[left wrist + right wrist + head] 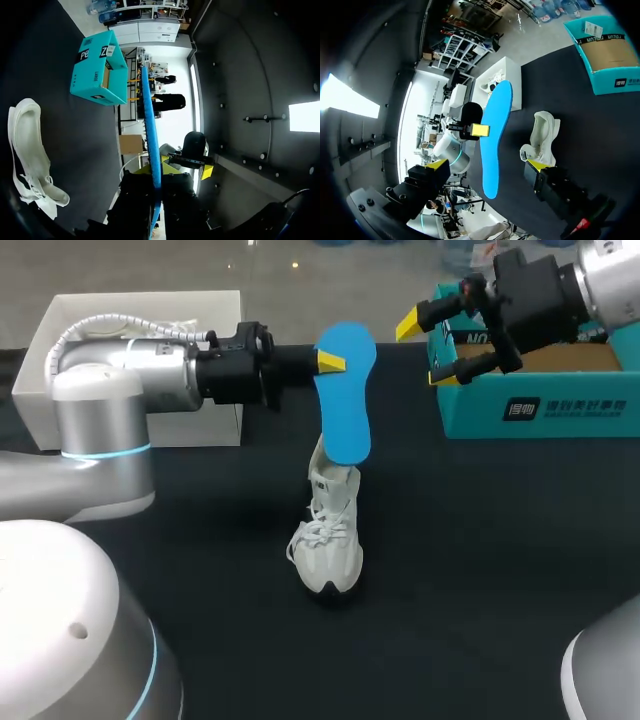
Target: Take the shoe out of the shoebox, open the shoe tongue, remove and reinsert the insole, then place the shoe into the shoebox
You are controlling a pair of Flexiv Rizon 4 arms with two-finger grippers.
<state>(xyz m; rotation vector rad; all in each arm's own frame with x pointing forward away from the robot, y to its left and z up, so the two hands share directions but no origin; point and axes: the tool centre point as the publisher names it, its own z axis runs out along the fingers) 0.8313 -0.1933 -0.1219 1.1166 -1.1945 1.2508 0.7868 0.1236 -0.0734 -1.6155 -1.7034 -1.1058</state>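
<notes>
A blue insole [345, 390] hangs in the air over the table, with my left gripper [330, 362] shut on its upper part. In the left wrist view the insole [150, 135] shows edge-on between the fingers of that gripper [155, 172]. The white shoe [328, 530] lies on the black table below it, toe toward the near edge, apart from the insole. My right gripper [432, 348] stands wide open above the left end of the teal shoebox [540, 400], holding nothing. The right wrist view shows its gripper [487, 165] facing the insole [495, 140], with the shoe [542, 132] beyond.
A white box [140, 360] stands at the back left behind my left arm. The teal shoebox [615, 60] is open with a brown inside. The black table [480, 560] stretches around the shoe.
</notes>
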